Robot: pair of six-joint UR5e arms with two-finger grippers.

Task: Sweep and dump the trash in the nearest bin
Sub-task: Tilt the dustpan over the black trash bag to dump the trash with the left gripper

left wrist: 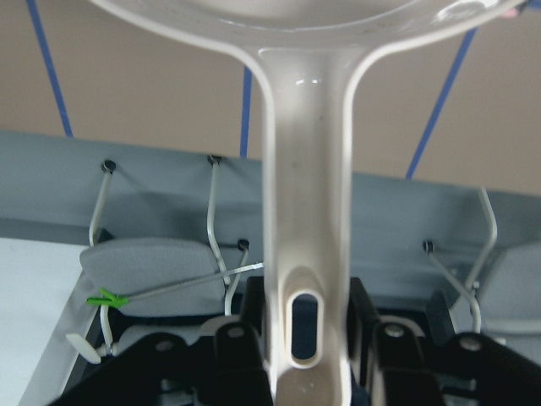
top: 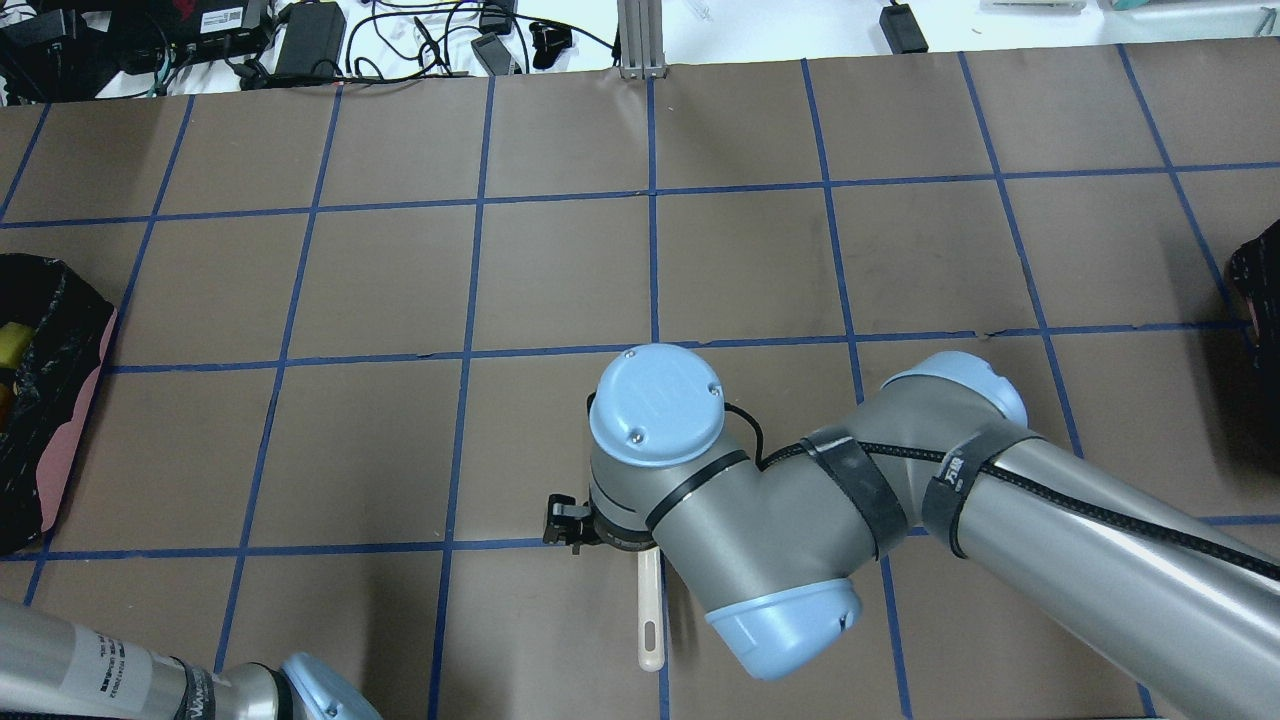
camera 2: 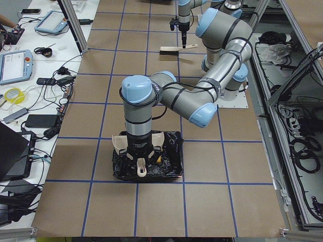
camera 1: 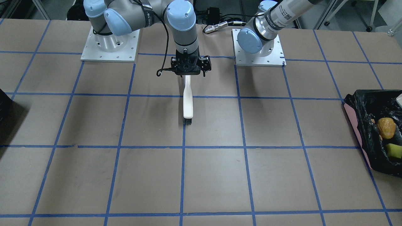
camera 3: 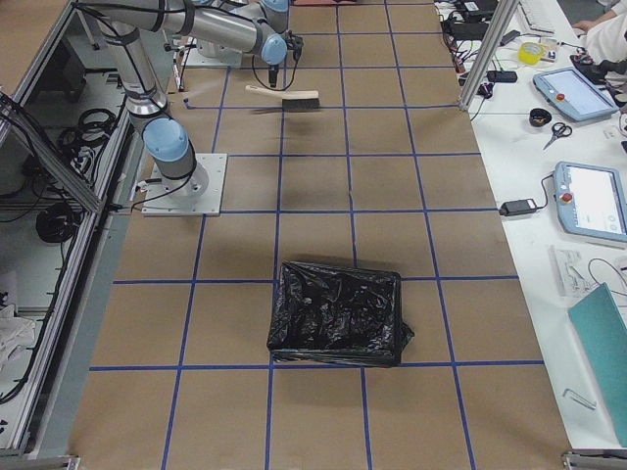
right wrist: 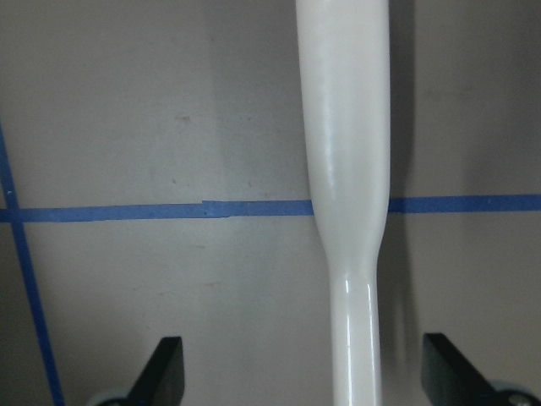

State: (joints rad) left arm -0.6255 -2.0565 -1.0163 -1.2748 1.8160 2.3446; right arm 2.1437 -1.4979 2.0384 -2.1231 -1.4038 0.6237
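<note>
The bin (camera 1: 353, 121) is pink-sided with a black bag and sits at the table end on my left; it also shows in the overhead view (top: 70, 430). The trash lies inside it: an orange-brown lump (camera 1: 386, 127) and a yellow-green sponge piece (camera 1: 394, 150). My left gripper (left wrist: 308, 338) is shut on the handle of a cream dustpan (left wrist: 308, 169), held over the bin (camera 2: 171, 169). My right gripper (camera 1: 188, 70) is open above a white brush (camera 1: 187, 100) with black bristles, lying on the table's middle near the robot bases.
A second black-lined bin (camera 3: 338, 313) sits at the table end on my right, seen as a dark object at the frame edge (camera 1: 4, 106). The brown table top (camera 1: 220, 175) carries a blue tape grid. Cables and devices lie beyond the far edge (top: 300, 40).
</note>
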